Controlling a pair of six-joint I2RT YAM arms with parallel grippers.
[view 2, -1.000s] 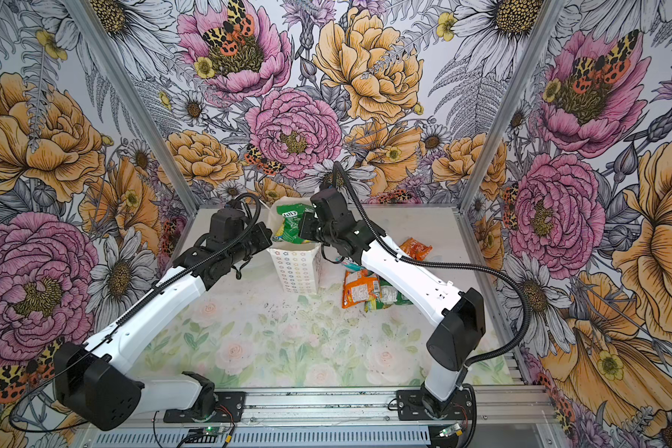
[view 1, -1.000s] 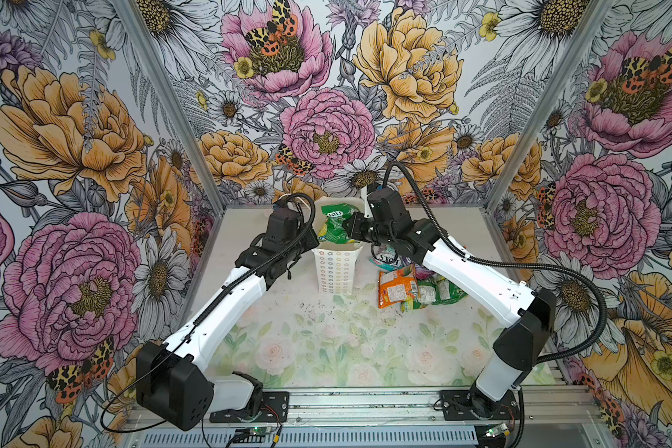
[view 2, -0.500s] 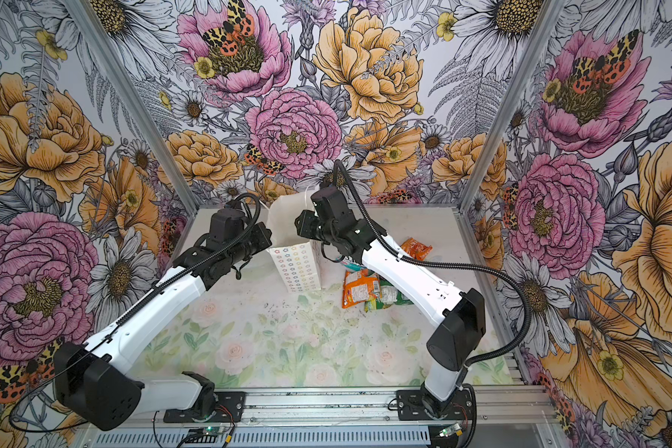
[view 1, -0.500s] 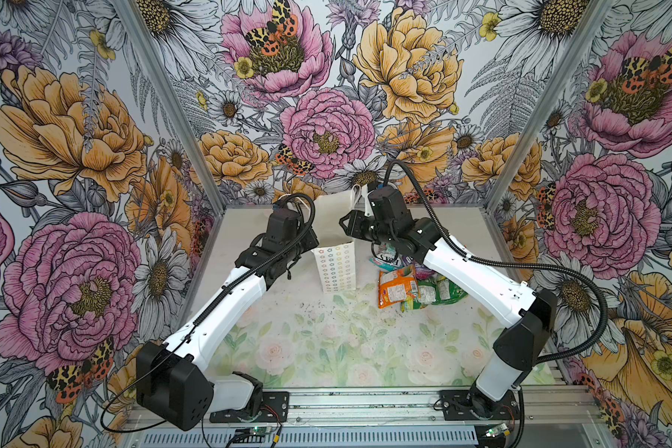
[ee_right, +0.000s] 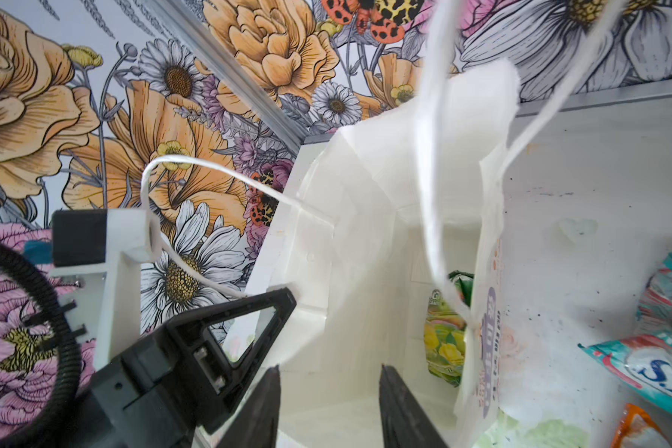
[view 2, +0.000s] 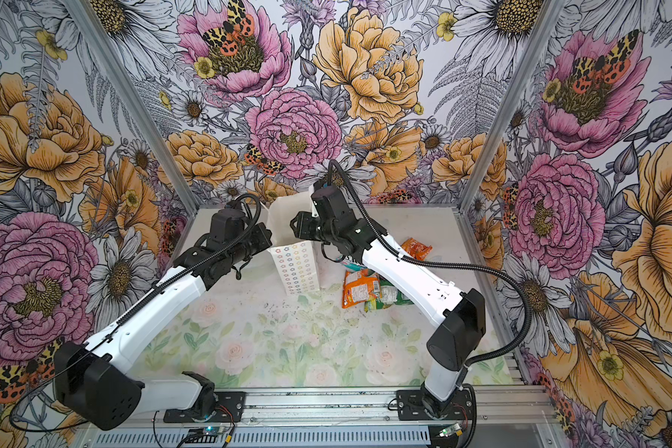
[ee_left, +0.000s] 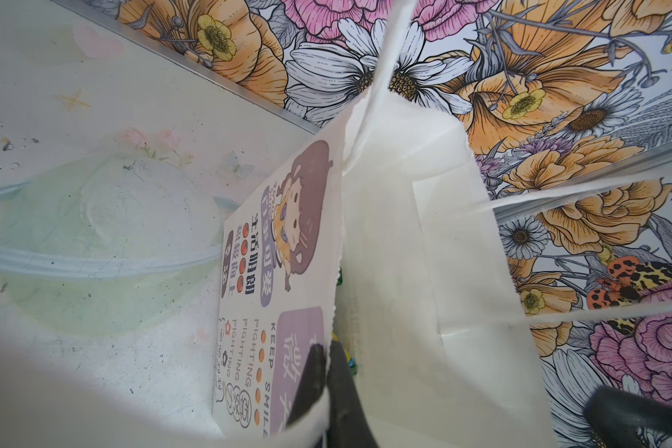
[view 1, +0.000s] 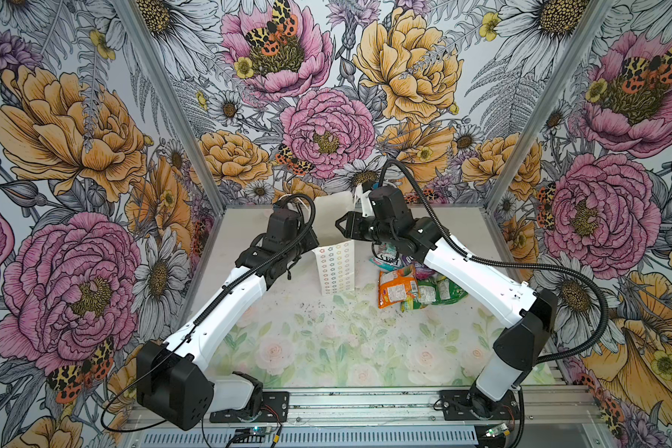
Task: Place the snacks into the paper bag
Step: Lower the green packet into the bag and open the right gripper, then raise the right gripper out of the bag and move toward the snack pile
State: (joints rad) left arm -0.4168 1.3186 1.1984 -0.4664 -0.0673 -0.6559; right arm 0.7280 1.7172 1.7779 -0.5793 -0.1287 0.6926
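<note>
- The paper bag (view 1: 335,267) stood upright towards the back of the table (view 1: 307,341), mouth upward, in both top views.
- The left gripper (ee_left: 328,358) was clamped on the rim of the bag's printed left wall, one finger inside and one outside. Seen from above, it sat at the bag's 9 o'clock.
- The right gripper (ee_right: 328,374) hung at the bag's mouth from the 3 o'clock side. Its jaws were parted with nothing between them, and the bag's white interior lay straight ahead of its fingers.
- A green packet (ee_right: 443,341) appeared to lie down inside the bag, though a cord handle (ee_right: 431,194) crossed in front of it and only part of it showed.
- The remaining snacks (view 1: 408,289) lay in a loose pile on the table at the bag's 3 o'clock, near its base and partly under the right arm. An orange packet (view 1: 398,289) was nearest the bag, and a teal packet (view 1: 385,260) lay at the pile's 12 o'clock.
- A lone orange packet (view 2: 416,247) lay apart from the pile, at its 1 o'clock.
</note>
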